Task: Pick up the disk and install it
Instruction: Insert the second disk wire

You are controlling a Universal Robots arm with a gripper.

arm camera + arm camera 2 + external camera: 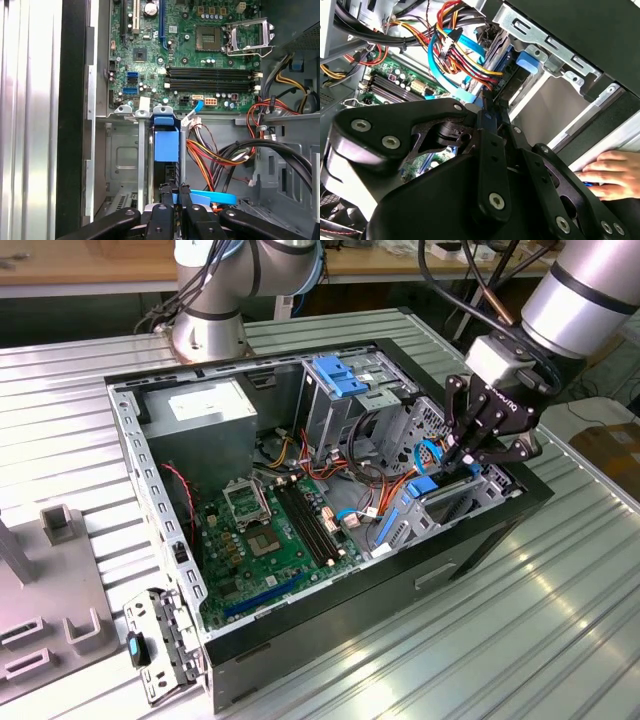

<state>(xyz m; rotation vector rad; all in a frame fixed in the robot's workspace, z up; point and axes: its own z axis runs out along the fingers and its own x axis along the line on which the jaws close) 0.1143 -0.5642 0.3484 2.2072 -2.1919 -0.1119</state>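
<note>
In the exterior view, the open computer case [330, 510] was seen on the ribbed table [560, 630], the motherboard [285, 535] lying toward the exterior view's left. Further right, the gripper [462, 462] was lowered into the drive bay, fingers drawn together on the disk [425, 492], held upright by its blue rail.

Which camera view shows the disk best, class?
The first wrist view: the disk stands on edge with its blue rail facing the camera, just beyond the gripper. The exterior view shows a blue part of it under the gripper; the second wrist view shows a dark sliver behind cables.
</note>
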